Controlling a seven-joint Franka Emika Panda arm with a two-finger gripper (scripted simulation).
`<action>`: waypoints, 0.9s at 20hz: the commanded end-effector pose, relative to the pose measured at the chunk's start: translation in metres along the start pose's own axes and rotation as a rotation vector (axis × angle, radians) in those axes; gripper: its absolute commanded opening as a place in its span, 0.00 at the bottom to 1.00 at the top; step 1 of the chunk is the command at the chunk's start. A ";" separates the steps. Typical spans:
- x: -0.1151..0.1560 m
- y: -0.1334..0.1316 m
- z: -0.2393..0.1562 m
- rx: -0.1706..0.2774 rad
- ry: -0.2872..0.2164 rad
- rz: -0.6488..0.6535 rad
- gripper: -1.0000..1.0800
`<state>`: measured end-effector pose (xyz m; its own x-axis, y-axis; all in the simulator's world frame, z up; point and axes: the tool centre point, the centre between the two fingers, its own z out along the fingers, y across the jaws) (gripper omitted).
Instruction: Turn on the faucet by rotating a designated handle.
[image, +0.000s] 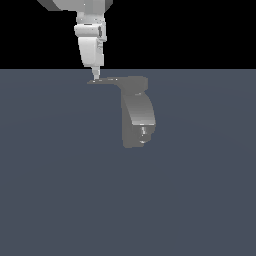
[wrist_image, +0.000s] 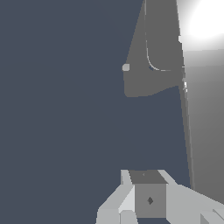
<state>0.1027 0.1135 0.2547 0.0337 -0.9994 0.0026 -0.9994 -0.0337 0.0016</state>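
The faucet (image: 137, 107) is a matte grey fixture with a thick downward-curved spout and a small lighter nozzle (image: 144, 132). The handle (image: 105, 80) is a thin flat lever that sticks out from the top cap toward the exterior view's left and tapers to a point. My gripper (image: 95, 76) comes straight down from above. Its narrow tip is at the handle's pointed end, touching it or just above it, and its fingers look closed together. In the wrist view the gripper (wrist_image: 147, 176) is low in the picture, with the faucet body (wrist_image: 151, 57) and nozzle (wrist_image: 126, 67) beyond it.
The faucet stands out from a plain blue-grey surface (image: 60, 175) that fills the scene. The white arm (image: 91, 40) hangs above the handle's tip. A pale flat grey strip (wrist_image: 205, 131) runs close along one side of the wrist view.
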 end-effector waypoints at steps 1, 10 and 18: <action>0.004 -0.007 0.004 0.001 0.000 0.031 0.00; 0.009 -0.013 0.006 0.001 -0.002 0.059 0.00; 0.008 0.001 0.006 0.001 -0.002 0.059 0.00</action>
<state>0.1053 0.1054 0.2482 -0.0255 -0.9997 0.0005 -0.9997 0.0255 0.0002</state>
